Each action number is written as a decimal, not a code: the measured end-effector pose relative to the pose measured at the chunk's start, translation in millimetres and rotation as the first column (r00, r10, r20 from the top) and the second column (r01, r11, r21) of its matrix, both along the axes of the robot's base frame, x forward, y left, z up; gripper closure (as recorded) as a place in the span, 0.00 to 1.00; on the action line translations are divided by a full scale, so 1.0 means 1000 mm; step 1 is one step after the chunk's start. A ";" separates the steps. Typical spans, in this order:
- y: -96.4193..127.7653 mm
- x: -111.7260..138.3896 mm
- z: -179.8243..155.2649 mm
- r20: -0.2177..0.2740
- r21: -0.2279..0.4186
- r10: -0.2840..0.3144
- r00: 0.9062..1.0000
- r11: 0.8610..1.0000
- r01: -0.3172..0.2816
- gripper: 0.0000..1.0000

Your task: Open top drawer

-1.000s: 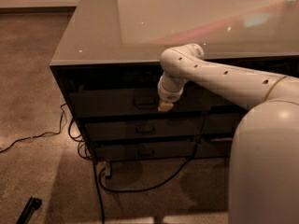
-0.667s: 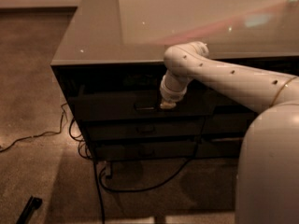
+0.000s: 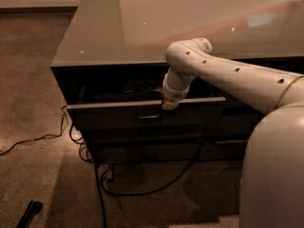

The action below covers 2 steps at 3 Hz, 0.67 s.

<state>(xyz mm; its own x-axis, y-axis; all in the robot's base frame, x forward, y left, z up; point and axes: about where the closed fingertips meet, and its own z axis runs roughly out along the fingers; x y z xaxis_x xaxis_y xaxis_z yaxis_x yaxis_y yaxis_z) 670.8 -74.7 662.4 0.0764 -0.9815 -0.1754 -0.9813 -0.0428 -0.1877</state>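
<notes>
- Top drawer (image 3: 142, 117), dark grey-black front, small metal pull: under glossy grey tabletop (image 3: 104, 27), partly out nearward.
- White gripper (image 3: 169, 103): seemingly on drawer's upper front edge; spread or pinching, cannot tell.
- Handling: pull straight, level, nearward.

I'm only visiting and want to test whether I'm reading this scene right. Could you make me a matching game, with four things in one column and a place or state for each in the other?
Things:
1. wide dark grey-black top drawer
2. robot's gripper
3. thin black cable
4. glossy grey tabletop

Places or states:
A. lying on the brown carpet
B. pulled partly out
C. at the drawer front's upper edge
D. reflecting small spots of light

Pairs: 1-B, 2-C, 3-A, 4-D
</notes>
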 end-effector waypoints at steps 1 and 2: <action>0.000 0.000 0.000 0.000 0.000 0.000 1.000 1.000 0.000 0.58; 0.000 0.000 0.005 0.000 0.000 0.000 1.000 1.000 0.000 0.12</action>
